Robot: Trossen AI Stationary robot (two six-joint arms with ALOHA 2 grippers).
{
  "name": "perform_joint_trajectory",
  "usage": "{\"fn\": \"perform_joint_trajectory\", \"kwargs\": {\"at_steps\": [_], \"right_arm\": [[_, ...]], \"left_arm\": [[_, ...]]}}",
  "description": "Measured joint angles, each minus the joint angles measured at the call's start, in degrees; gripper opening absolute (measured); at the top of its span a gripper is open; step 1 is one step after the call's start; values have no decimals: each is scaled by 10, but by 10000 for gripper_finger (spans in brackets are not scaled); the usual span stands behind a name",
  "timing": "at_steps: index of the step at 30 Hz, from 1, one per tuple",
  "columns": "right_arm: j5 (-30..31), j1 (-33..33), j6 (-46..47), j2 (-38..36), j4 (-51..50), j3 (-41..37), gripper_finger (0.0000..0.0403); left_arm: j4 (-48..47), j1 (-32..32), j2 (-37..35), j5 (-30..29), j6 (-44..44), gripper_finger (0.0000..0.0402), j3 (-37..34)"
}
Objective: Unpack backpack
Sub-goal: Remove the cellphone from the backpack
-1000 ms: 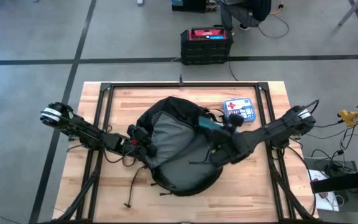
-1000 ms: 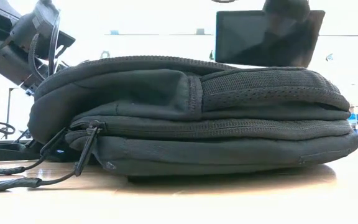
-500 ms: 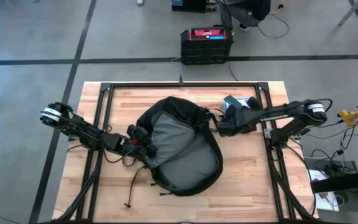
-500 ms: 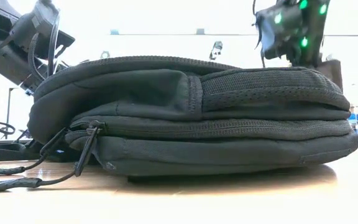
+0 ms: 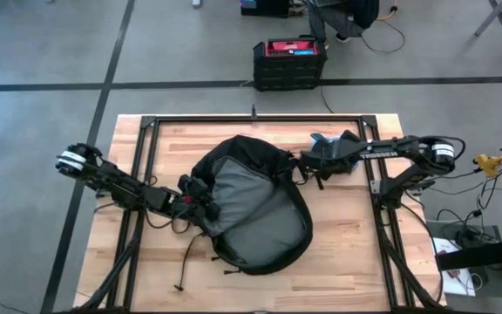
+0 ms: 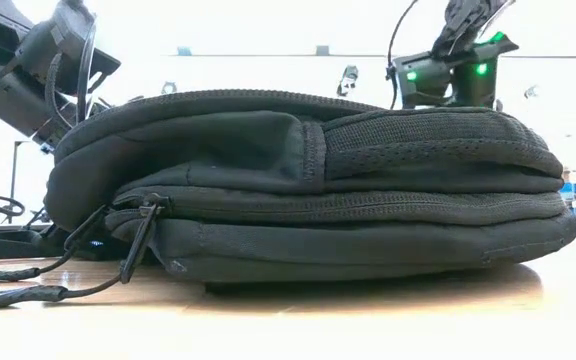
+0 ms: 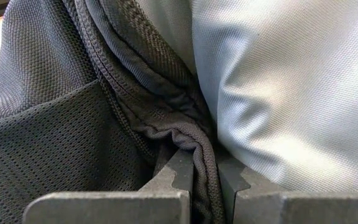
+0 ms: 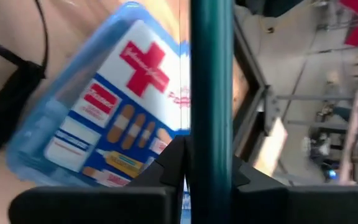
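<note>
The black backpack [image 5: 255,209] lies flat on the wooden table [image 5: 347,262] with its grey lining [image 5: 247,196] showing; in the low view its side [image 6: 308,200] fills the frame. My left gripper [image 5: 200,202] is shut on the backpack's left rim. My right gripper [image 5: 314,159] hangs beyond the backpack's far right, shut on a flat teal thing [image 8: 211,74] seen edge-on. Under it a blue first-aid box [image 8: 104,124] with a red cross lies on the table. My left gripper pinches the dark, folded rim of the backpack's opening [image 7: 199,149] between its two fingers, beside the grey lining [image 7: 291,93]. It comes slanting down from the table's left. The backpack rests on the table. My right gripper pinches the teal thing's two flat faces [image 8: 211,155] between its fingers [image 8: 173,163]. The thing stands on edge, running on past the fingers, clear of the first-aid box below it.
A black metal frame [image 5: 146,131] borders the table. Loose straps [image 5: 186,262] and zipper pulls [image 6: 28,295] trail from the backpack toward the near edge. A black crate with a red top [image 5: 288,61] stands on the floor beyond the far edge.
My right gripper has carried the teal thing from over the backpack's right part toward the table's far right, sinking and turning as it went, and now hangs over the first-aid box. The backpack and my left gripper have kept still.
</note>
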Motion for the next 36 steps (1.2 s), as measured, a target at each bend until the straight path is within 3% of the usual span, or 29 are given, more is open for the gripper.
{"fn": "perform_joint_trajectory", "kwargs": {"at_steps": [17,28,36], "right_arm": [[-8,-12,-16,0,33,-13,41],[-24,-12,-9,0,41,-3,162],[-95,2,-10,-1,41,65,205]], "left_arm": [[0,0,0,0,-1,8,0],[0,0,0,0,-1,8,0],[0,0,0,0,-1,8,0]]}}
